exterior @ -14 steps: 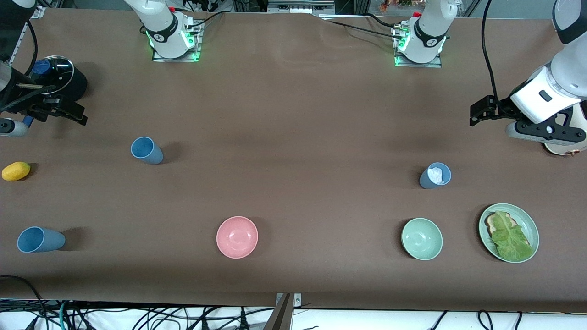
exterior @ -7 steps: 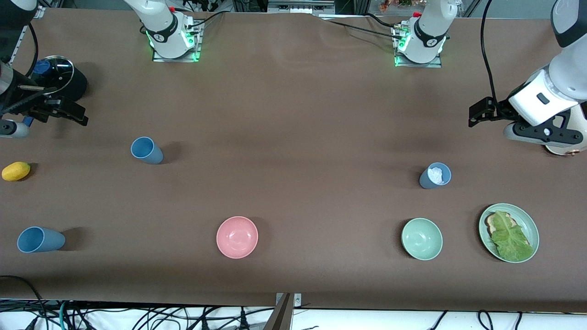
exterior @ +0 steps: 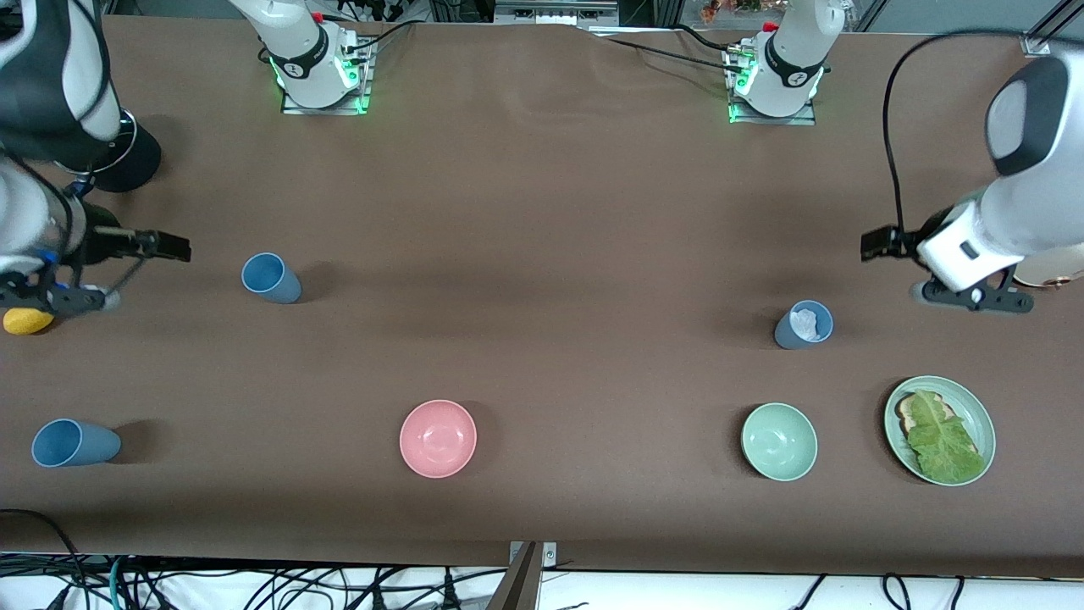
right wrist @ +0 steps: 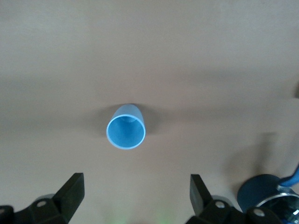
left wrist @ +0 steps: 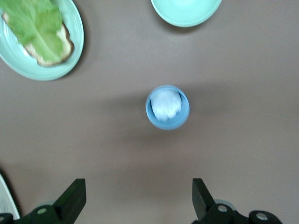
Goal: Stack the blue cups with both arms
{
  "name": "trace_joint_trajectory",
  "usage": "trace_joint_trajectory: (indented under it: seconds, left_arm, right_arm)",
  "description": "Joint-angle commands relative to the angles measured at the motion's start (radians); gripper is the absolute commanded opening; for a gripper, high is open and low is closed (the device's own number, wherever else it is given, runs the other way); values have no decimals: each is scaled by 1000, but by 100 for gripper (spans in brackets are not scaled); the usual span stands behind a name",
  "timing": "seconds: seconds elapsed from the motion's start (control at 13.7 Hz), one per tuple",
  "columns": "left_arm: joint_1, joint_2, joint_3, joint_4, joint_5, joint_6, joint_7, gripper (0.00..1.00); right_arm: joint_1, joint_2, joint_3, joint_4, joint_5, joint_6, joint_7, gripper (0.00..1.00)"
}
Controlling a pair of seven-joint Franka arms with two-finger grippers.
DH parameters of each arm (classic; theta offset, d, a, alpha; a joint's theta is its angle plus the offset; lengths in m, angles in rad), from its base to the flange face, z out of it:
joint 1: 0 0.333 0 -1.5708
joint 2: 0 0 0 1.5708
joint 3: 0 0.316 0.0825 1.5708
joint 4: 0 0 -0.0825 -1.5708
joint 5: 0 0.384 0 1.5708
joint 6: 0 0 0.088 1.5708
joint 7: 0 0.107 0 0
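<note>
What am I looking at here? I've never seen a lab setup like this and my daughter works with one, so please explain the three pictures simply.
Two white robot arms stand at a brown table. The wide picture comes from a high camera facing them. The other two come from cameras on each arm's wrist, looking down past its black fingers.

The left gripper is up over the table near a grey-blue cup with something white inside. The right gripper is up near a bright blue cup. Both are open and hold nothing.

Also on the table: a third blue cup, a pink bowl, a pale green bowl, a green plate with lettuce on bread, a yellow fruit and a black pot.
</note>
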Motion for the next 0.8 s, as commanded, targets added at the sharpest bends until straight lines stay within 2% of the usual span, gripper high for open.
trace_joint_trajectory:
  seconds: [0.0,0.22,0.44,0.58,0.73]
  left_arm:
    - [0,87,-5,-14,29,142,17,100]
    - [0,126,-5,-112,35,310,19,100]
    - [-3,127,-5,-274,35,546,23,100]
    - [-6,145,-5,-314,35,585,23,99]
    - [1,165,-5,-347,55,668,31,88]
  right_arm:
    - [-13,5,7,-112,-13,128,-17,100]
    - [-13,0,4,-241,-13,289,-17,100]
    - [-13,-56,0,-431,-13,490,-17,100]
    - [-13,-81,-12,-526,-13,594,-17,100]
    - [-13,-83,-27,-587,-13,673,-25,100]
